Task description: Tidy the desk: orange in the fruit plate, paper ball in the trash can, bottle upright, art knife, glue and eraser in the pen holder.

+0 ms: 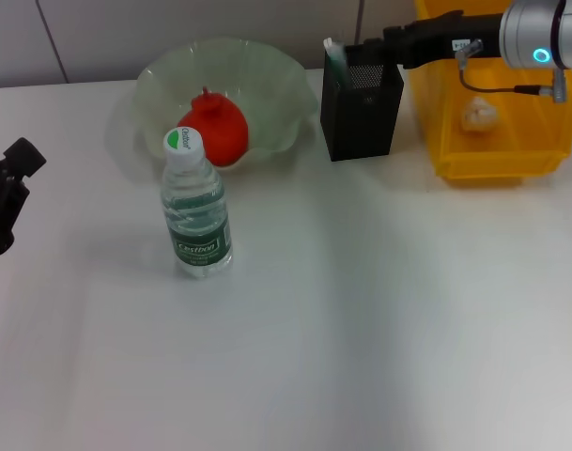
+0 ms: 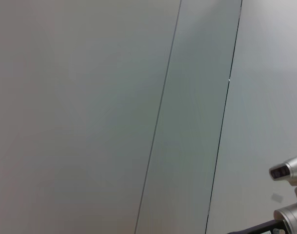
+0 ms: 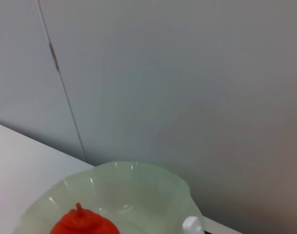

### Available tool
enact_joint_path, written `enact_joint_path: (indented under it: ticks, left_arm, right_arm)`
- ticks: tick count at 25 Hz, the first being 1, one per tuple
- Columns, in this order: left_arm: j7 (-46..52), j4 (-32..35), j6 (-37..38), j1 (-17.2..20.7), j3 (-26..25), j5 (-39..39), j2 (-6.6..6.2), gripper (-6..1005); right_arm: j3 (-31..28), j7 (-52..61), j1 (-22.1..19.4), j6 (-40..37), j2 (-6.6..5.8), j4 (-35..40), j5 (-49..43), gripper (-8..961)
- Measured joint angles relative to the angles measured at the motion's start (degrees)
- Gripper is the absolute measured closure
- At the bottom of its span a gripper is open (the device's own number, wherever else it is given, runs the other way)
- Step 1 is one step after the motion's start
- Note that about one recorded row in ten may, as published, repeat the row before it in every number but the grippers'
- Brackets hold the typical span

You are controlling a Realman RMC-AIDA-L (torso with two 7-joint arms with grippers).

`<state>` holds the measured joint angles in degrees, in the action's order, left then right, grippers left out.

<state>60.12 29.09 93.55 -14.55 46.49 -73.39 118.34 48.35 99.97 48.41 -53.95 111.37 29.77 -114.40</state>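
Observation:
The orange [image 1: 215,129] lies inside the pale green fruit plate [image 1: 267,75], which also shows in the right wrist view with the orange [image 3: 85,225] in the fruit plate [image 3: 138,190]. In front of the plate the bottle [image 1: 197,211] stands upright, cap on. The paper ball [image 1: 478,114] rests in the yellow trash can [image 1: 473,160]. My right gripper [image 1: 372,45] hovers over the black mesh pen holder [image 1: 361,108]. A white and green item [image 1: 335,56] sticks out of the holder; I cannot tell which tool it is. The art knife, glue and eraser are otherwise hidden. My left gripper [image 1: 6,193] is parked at the table's left edge.
The white table [image 1: 361,329] stretches wide in front of the bottle. A panelled wall runs behind the plate and holder. The left wrist view shows only that wall and part of the right arm [image 2: 289,195].

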Motion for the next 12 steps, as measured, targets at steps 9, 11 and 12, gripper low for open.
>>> enact_joint_path:
  ticks: [9, 11, 12]
  left_arm:
    - [0.00, -0.02, 0.53, 0.06, 0.01, 0.00, -0.04, 971]
    - [0.00, -0.05, 0.67, 0.08, 0.01, -0.01, -0.04, 971]
    - [0.00, -0.09, 0.86, 0.11, 0.09, -0.04, -0.04, 971]
  right_arm:
    - [0.17, 6.11, -2.72, -4.73, 2.81, 11.26, -3.92, 599]
    - [0.18, 9.89, -4.20, -7.00, 4.55, 17.62, -7.46, 599]
    - [0.18, 11.79, -5.22, -8.29, 5.68, 21.67, -9.38, 599]
